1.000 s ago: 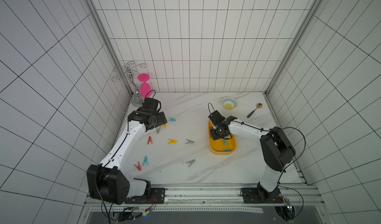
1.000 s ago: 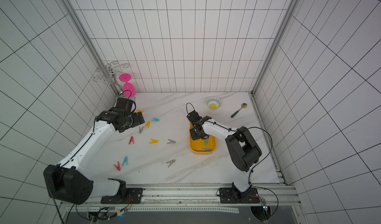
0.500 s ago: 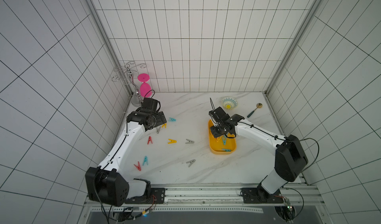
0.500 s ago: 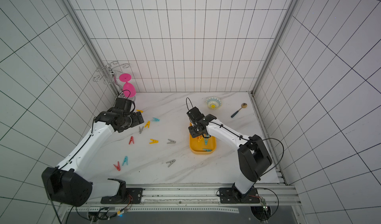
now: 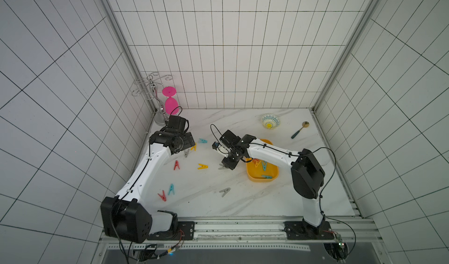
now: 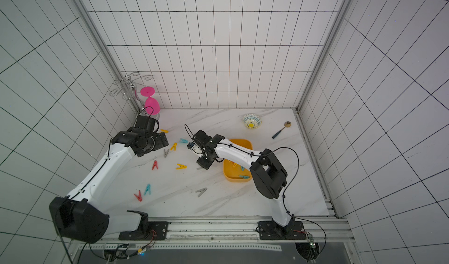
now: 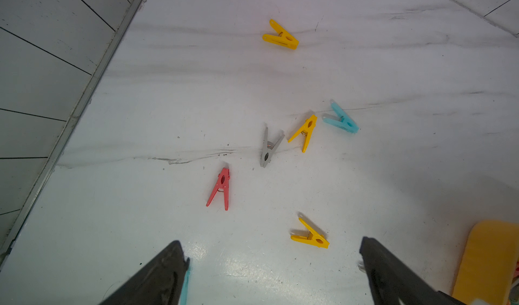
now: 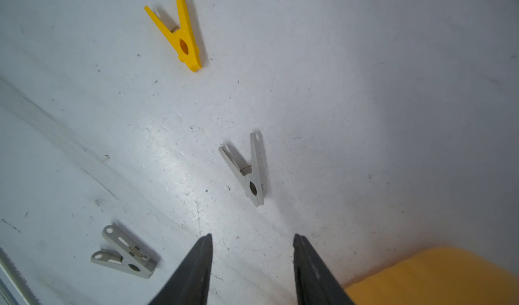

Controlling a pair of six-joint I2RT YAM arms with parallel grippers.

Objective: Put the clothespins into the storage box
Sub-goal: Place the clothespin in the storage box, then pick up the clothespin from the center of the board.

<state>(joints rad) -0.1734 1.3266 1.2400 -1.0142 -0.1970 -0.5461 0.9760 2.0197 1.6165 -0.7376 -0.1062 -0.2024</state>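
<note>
- Jaws on the right gripper (image 8: 252, 237) were shut a second ago, over the box (image 5: 262, 179). Now they are partway open, and nothing is between them.
- That arm has moved too. It has left the box and now hangs over the table (image 5: 194, 209), just beside the box.
- I think this means it dropped a pin into the box and has come out for a new one.
- A grey pin (image 8: 248, 171) lies flat on the table, right ahead of the right gripper's tips. Nothing touches it yet. It looks like the next one to grab.
- The gap looks wide enough to fit around that pin. So I think the arm only has to go down and shut.
- A yellow pin (image 8: 179, 31) lies farther on. A second grey pin (image 8: 126, 254) lies off to one side.
- The left gripper (image 7: 271, 241) has hardly moved. Its jaws are wide open and hold nothing.
- It hangs above a bunch of pins near the back corner. A red pin (image 7: 220, 189) is one of the closest to it.
- A few pins (image 5: 267, 177) are in the box, yellow and blue ones.
- About ten more are out on the table, so a lot of the job is left.
</note>
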